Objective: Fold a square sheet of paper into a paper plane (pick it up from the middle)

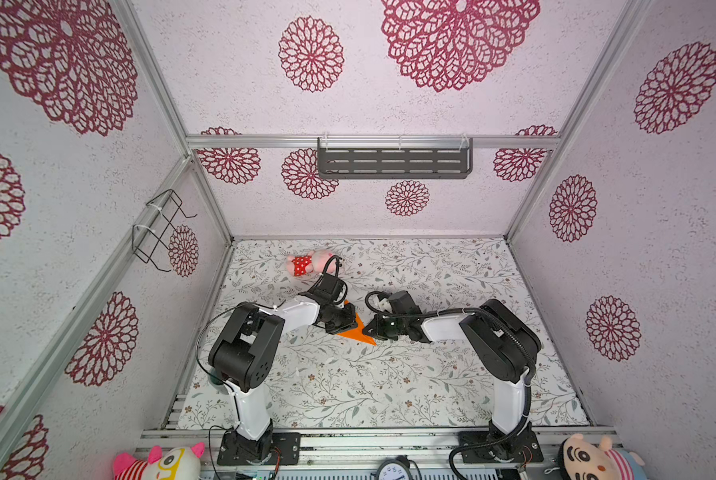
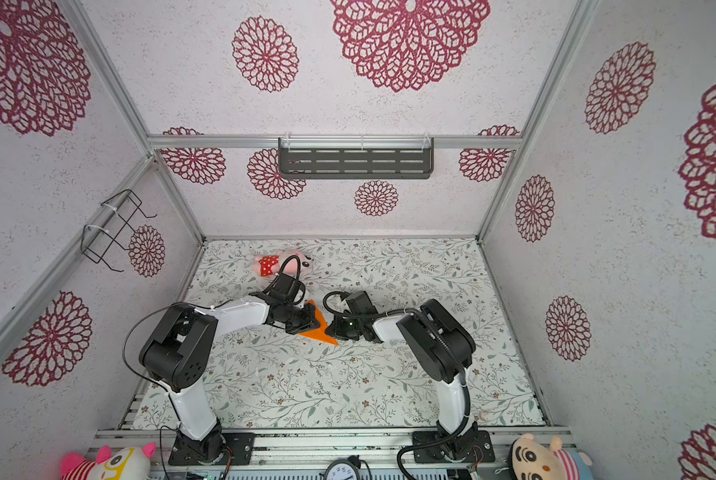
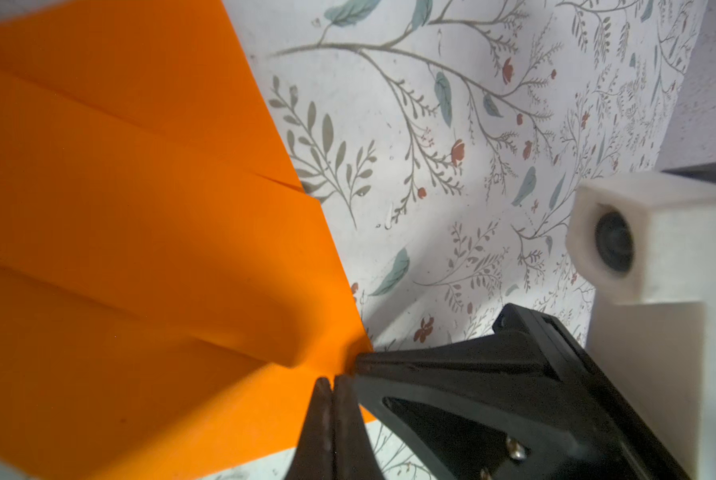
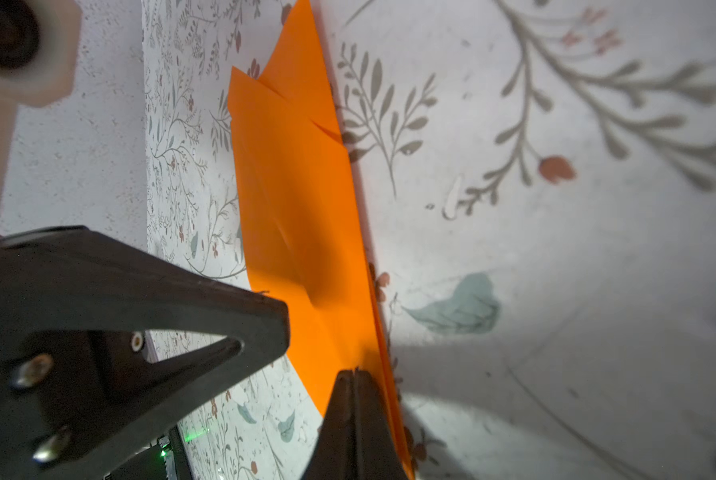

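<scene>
Paper plane (image 1: 358, 332) (image 2: 321, 334), bright orange with folded layers, sits mid-frame in both top views, between the two arms over the flowered desk (image 1: 389, 386). The left pincer (image 3: 332, 380) is shut empty over it, tips pressed together. The right pincer (image 4: 354, 374) is shut and pressing down on the same paper from the opposite side. A pink plush toy (image 1: 310, 262) lies further up and left.

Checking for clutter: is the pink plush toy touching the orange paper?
No, the pink plush toy lies farther back, clear of the paper plane.
</scene>
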`<state>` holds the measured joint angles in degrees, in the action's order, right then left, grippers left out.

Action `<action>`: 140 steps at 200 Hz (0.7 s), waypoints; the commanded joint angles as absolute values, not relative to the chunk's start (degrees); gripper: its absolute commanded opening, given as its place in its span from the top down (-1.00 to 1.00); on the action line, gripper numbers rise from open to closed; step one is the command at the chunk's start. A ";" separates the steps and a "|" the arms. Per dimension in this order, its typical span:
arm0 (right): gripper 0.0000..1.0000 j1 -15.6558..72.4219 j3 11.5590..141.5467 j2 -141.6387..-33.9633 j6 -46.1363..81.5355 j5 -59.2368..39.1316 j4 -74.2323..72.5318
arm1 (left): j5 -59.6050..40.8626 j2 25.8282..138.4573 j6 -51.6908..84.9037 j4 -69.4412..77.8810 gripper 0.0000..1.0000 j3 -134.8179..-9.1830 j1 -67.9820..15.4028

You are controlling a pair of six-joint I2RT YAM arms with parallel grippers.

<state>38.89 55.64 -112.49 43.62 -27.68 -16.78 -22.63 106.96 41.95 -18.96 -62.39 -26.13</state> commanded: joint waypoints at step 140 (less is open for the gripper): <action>0.89 38.94 53.09 -115.35 43.68 -23.81 -5.69 | -12.96 114.45 35.73 -34.71 0.99 -70.84 -24.22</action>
<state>38.89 55.66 -112.49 43.59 -27.66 -16.69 -16.88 112.07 37.52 -31.35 -69.82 -25.54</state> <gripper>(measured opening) 0.061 0.040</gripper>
